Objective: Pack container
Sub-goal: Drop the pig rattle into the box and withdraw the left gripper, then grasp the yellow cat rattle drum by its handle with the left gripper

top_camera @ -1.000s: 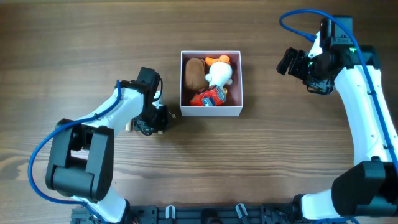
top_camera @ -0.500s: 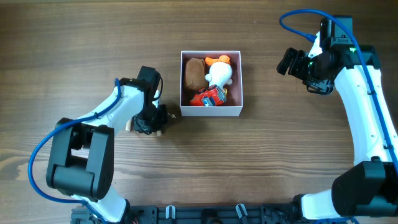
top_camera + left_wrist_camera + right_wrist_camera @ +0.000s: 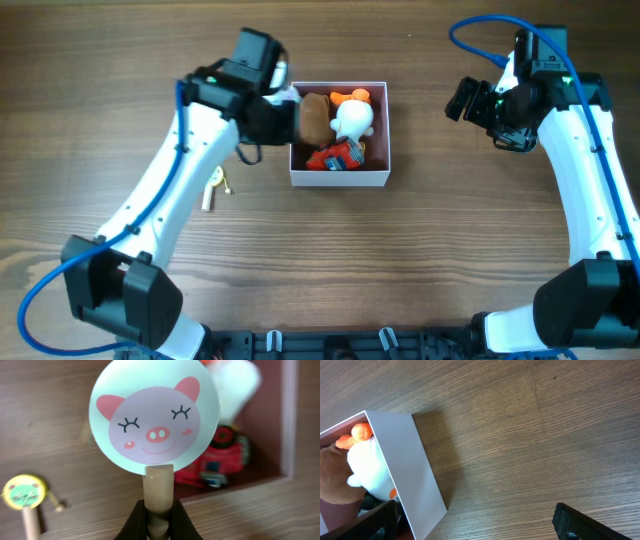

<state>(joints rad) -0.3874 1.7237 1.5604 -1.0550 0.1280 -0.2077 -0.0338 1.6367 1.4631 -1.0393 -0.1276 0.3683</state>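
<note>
Moved up from table point(image 3: 450, 270) to beside container point(image 3: 339, 181); clamping stick of pig paddle point(image 3: 155, 420) tight in left claw point(image 3: 159, 520); container just rightward.

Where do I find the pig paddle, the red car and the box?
pig paddle point(image 3: 155, 430), left wrist view, pig's face
red car point(image 3: 211, 466), left wrist view, its body
box point(image 3: 340, 180), overhead view, near white wall

Wood table point(image 3: 450, 250) w/ container point(image 3: 340, 180) & small stick toy point(image 3: 213, 188).

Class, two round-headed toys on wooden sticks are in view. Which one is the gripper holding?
The pale-blue one with the pig face, clamped by its stick in the left gripper. The yellow-green one lies on the table.
</note>
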